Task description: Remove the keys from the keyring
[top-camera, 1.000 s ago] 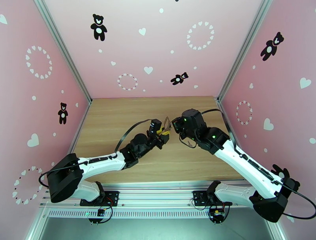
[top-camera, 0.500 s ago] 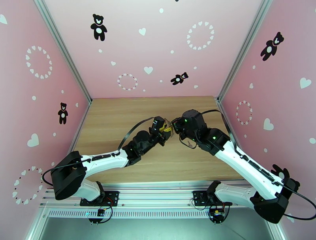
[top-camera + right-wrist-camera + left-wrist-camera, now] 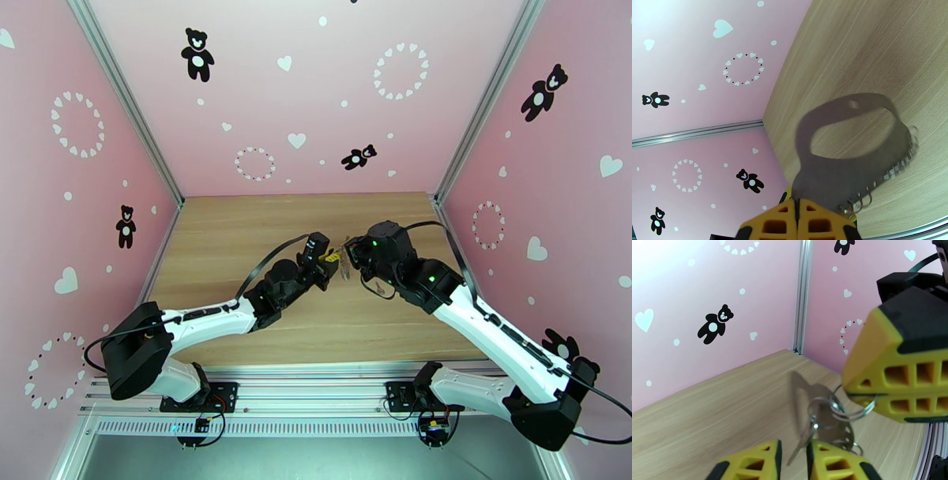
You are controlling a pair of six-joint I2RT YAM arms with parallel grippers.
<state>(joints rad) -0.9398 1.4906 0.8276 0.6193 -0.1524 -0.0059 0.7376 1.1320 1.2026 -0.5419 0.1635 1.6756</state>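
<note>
While both arms are meeting above the middle of the light wooden tabletop [image 3: 229,229], the right claw [image 3: 796,215] is clenching the dark oval metal keyring [image 3: 829,181]. Its yellow fingers are pressing together with no gap between them. The flat loop is sticking out from the fingertips over the wood, and a row of small holes with thin wire rings is running along its right edge.

Seen from the left wrist, the right claw is showing at the right. The small grey metal keys [image 3: 821,417] are hanging just below its fingertips, in the air above the tabletop. The left claw [image 3: 792,461] is sitting directly under the keys with its yellow fingers narrowly parted. The tip of one key is dipping into the gap between them. Whether the pads are actually pinching that key I cannot tell.

From overhead, the two claws are standing almost tip to tip, left of centre and right of centre. The keys and keyring are dangling between them, nearer the right claw. Pink walls [image 3: 118,158] printed with black bears and white hearts are enclosing the tabletop on the left, right and far sides.
</note>
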